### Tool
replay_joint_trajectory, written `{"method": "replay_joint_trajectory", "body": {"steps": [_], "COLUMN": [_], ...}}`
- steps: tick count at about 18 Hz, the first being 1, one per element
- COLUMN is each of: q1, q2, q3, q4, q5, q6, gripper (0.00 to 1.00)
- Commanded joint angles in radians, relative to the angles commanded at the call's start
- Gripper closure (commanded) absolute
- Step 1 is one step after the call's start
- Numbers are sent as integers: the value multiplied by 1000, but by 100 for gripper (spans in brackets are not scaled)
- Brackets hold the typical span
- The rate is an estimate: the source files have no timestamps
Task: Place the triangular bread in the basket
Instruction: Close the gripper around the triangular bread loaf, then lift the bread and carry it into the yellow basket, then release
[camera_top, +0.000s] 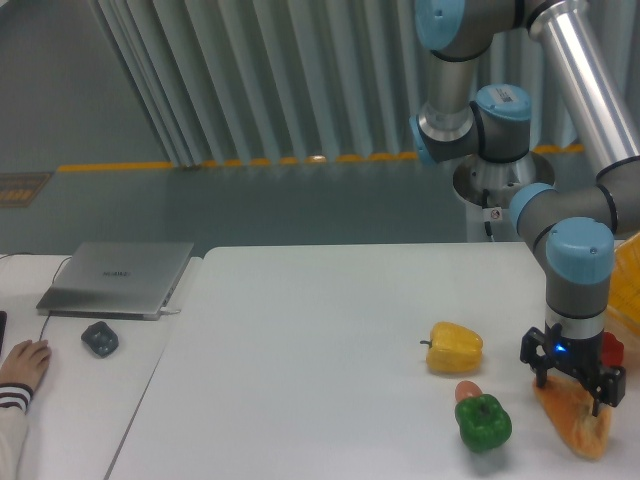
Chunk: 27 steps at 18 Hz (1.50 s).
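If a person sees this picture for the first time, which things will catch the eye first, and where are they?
The big grey and blue robot arm fills the right side, its gripper lowered onto the triangular bread at the table's near right corner. Just left of it lie a yellow bell pepper and a green bell pepper. A bright yellow basket peeks in at the right edge.

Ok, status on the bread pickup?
Gripper low over triangular bread, grasp unclear. Basket at right edge. Red pepper close beside the gripper.
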Motion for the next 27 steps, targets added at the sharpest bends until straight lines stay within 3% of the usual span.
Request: {"method": "replay_joint_trajectory", "body": {"steps": [3,9,13,15,19,24,27], "q1": [0,6,11,27,77,147,185], "q2": [5,49,74,92,141,172,190], "q3": [0,63,67,71,69,64,55], "q4": [-3,-49,-58,-102,-257,-311,-333], "q5": [3,2,3,30,121,114,115], "q6": [-3,6,9,14,289,393,547], "gripper": [85,85,85,85,84,81,81]}}
